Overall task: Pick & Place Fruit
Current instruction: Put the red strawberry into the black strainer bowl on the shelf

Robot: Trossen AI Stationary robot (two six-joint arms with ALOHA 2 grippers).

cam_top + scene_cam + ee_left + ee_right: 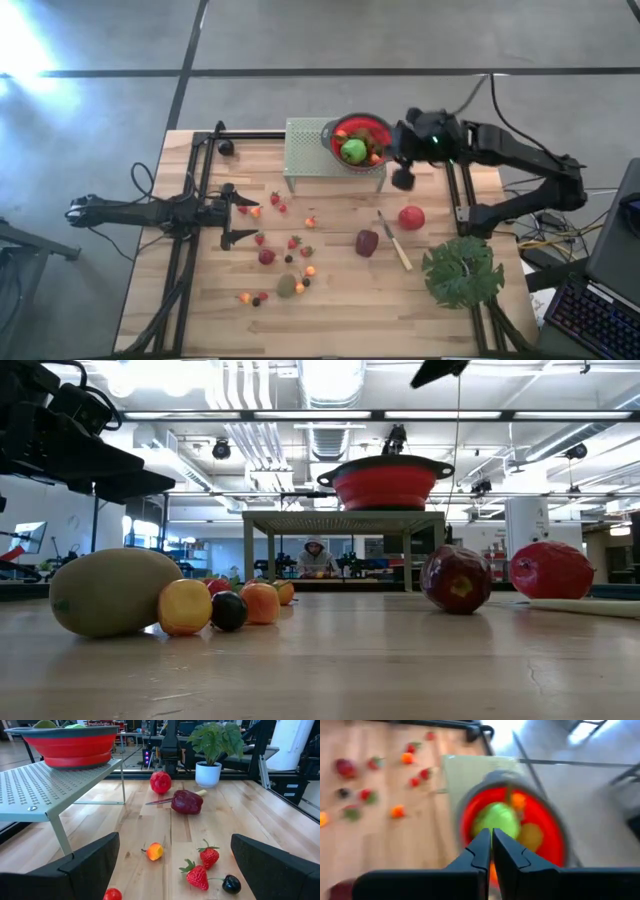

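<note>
Table (pixel 200 320) strewn with fruit: red apple (pixel 411 217) and maroon fruit (pixel 367 242) side by side, knife (pixel 394 241) running lengthwise between them. Red bowl (pixel 361 141) on perforated stand (pixel 310 150), green apple (pixel 353 151) inside. Right gripper (pixel 491 837) clenched on nothing, above bowl, green apple just beyond fingertips. Left gripper (pixel 170 865) spread wide, low over table; strawberries (pixel 202 867) lying between fingers, stems tilted.

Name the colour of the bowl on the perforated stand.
Red, with a dark grey rim: the bowl shows best in the left wrist view.
</note>
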